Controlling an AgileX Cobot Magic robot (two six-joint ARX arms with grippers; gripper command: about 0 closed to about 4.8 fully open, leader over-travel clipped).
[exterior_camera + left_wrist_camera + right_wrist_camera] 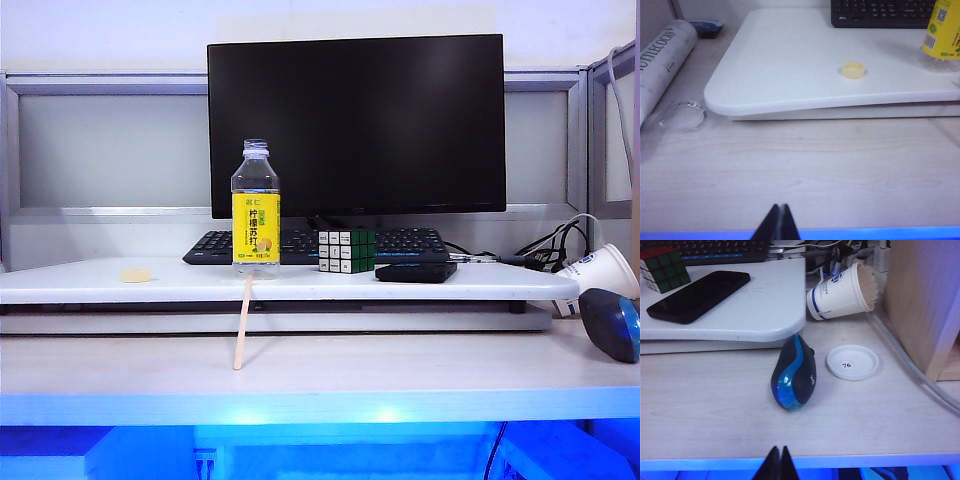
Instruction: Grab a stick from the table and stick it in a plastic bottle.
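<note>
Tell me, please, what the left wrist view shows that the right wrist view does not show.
Only the left wrist view shows the yellow bottle cap on the raised shelf, the plastic bottle and the shut left gripper. Only the right wrist view shows the mouse, the tipped paper cup, the white lid, the phone, the cube and the shut right gripper. Both show the table and the keyboard.

mouse (612,323) cut off, bottle label (943,31) cropped
</note>
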